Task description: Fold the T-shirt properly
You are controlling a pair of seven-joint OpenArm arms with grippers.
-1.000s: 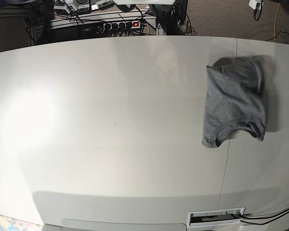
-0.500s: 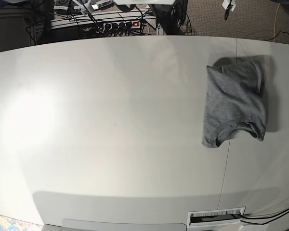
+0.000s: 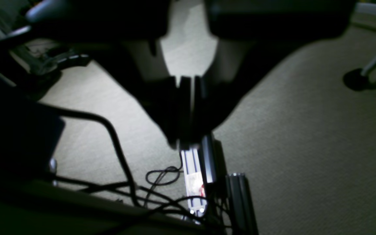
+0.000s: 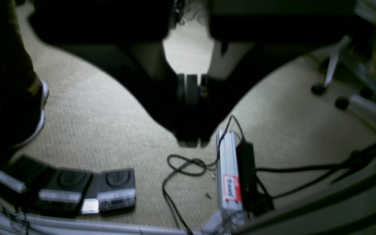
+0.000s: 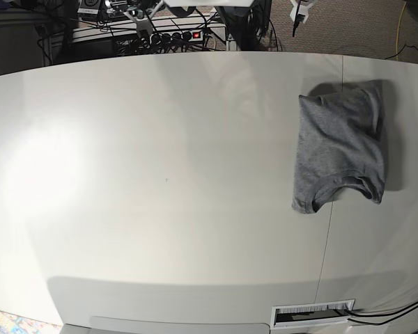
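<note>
soft grey cotton T-shirt point(image 5: 340, 151): folded small, near white table's point(image 5: 160, 174) right edge | left gripper point(image 3: 185, 111): pinched closed, holding nothing, over carpet | right gripper point(image 4: 191, 109): same

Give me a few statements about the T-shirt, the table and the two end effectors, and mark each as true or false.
1. The T-shirt lies folded on the white table. True.
2. The left end effector grips the T-shirt. False: it is shut over the carpet, holding nothing.
3. The right end effector is shut. True.
4. The T-shirt lies at the middle of the table. False: it lies near the base view's right edge.
</note>
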